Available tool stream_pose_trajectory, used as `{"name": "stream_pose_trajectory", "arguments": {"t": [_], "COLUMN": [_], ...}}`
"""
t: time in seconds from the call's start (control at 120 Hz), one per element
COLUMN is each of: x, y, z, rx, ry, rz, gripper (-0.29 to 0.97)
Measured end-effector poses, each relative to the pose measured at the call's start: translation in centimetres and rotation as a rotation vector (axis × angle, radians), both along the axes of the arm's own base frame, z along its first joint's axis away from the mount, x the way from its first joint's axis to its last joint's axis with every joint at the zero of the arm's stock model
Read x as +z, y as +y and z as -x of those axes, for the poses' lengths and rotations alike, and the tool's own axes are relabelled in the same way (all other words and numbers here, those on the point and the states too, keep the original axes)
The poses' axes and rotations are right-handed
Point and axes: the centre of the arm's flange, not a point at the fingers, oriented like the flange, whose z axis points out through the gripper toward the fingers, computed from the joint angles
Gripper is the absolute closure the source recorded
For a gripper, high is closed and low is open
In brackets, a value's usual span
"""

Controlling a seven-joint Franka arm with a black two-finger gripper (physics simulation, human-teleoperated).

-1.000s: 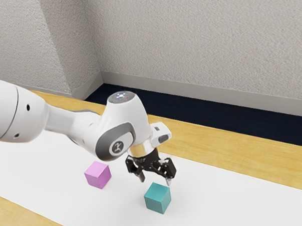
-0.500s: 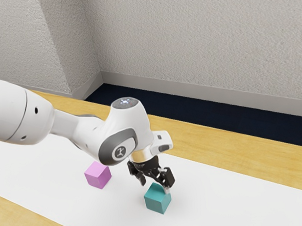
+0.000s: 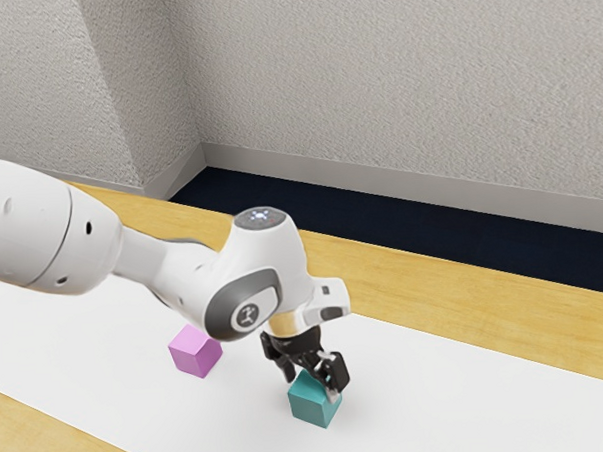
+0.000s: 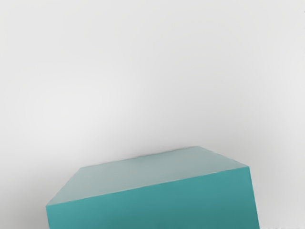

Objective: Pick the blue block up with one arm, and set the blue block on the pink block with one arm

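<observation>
Reaching in from the exterior view's left, the arm [image 3: 153,267] bends down over the white table [image 3: 459,389] and holds its gripper [image 3: 310,374] right at the blue block [image 3: 311,406], which looks more teal and sits flat on the table. The black fingers are spread, one on each side of the block's upper part, not pinching it. The pink block [image 3: 192,353] rests on the table to the exterior view's left, apart from the blue one and partly behind the arm. In the wrist view the blue block sits just under the hand.

gripper [image 3: 308,373] spread, straddling blue block [image 3: 309,406] | pink block [image 3: 193,353] apart
</observation>
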Motion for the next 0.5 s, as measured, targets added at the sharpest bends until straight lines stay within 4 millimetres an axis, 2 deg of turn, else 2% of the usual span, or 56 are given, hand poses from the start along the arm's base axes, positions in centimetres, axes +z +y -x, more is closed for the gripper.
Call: {"name": "stream_pose_trajectory", "arguments": {"t": [0.325, 0.5], "x": [-1.6, -1.9], "y": [-0.1, -0.1], "z": [0.1, 0.1], "rx": [0.004, 0.008], "ry": [0.028, 0.031], "rz": [-0.003, -0.003], "gripper": [0.11, 0.14]}}
